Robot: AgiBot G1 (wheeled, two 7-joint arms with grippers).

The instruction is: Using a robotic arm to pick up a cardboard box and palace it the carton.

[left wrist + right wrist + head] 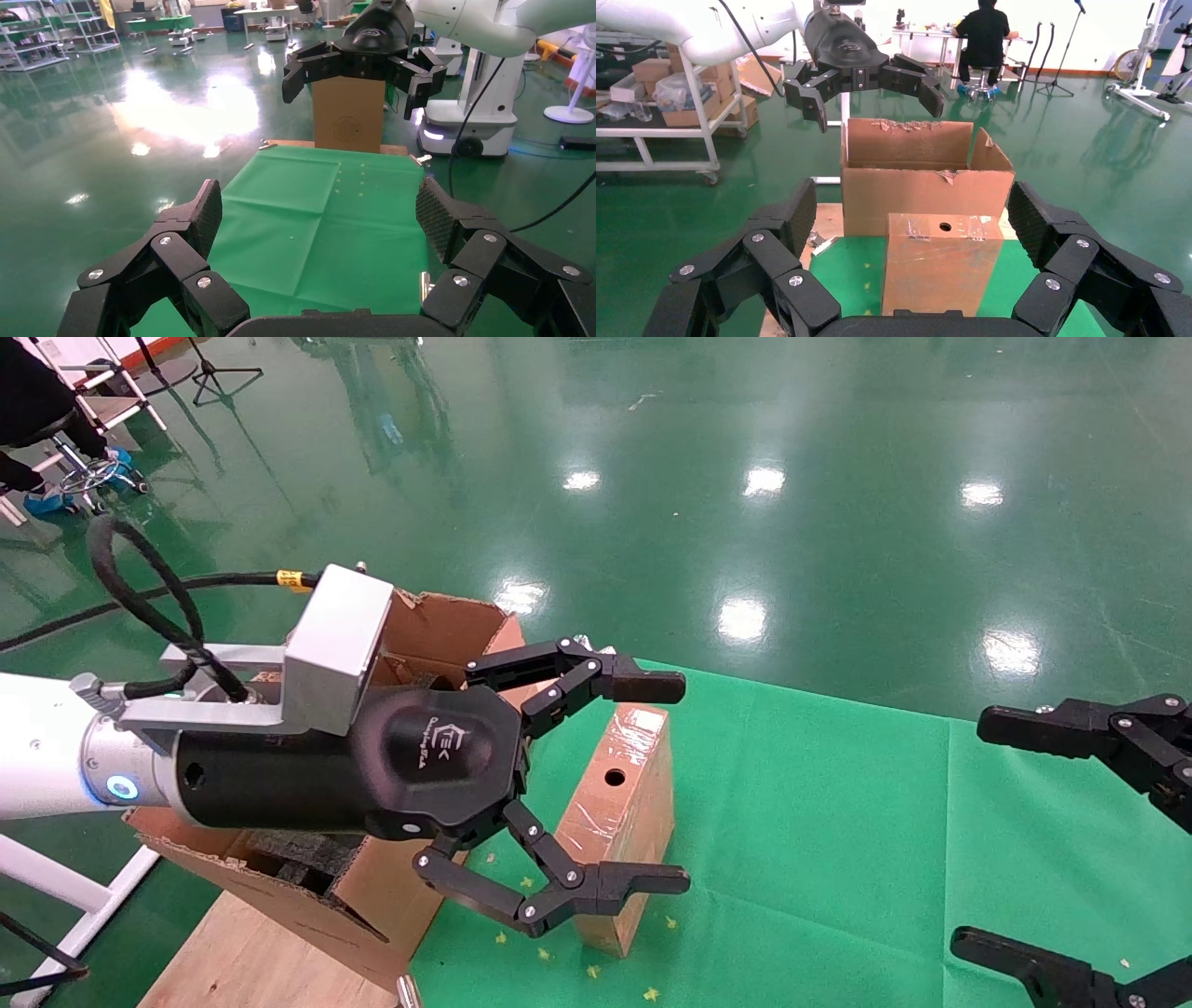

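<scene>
The step in hand looks like the approach to the pick: the cardboard box (622, 822) stands untouched on the green-covered table (838, 822), a little left of centre in the head view, with its holed face turned up. The left gripper (596, 782) on the white robotic arm (42, 761) fills the middle left of that frame, its jaws spread wide and holding nothing; one fingertip shows above the box's top end and the other in front of its lower end, so the box appears framed between them, though whether the gripper hangs above it or level with it I cannot tell. The carton (438, 626) sits just behind the box, toward the upper left, with dark foam inside. Next, I judge, the right gripper must settle around the box and close squarely on its slick taped sides. The right gripper (1052, 840) waits wide open and empty at the right edge.
</scene>
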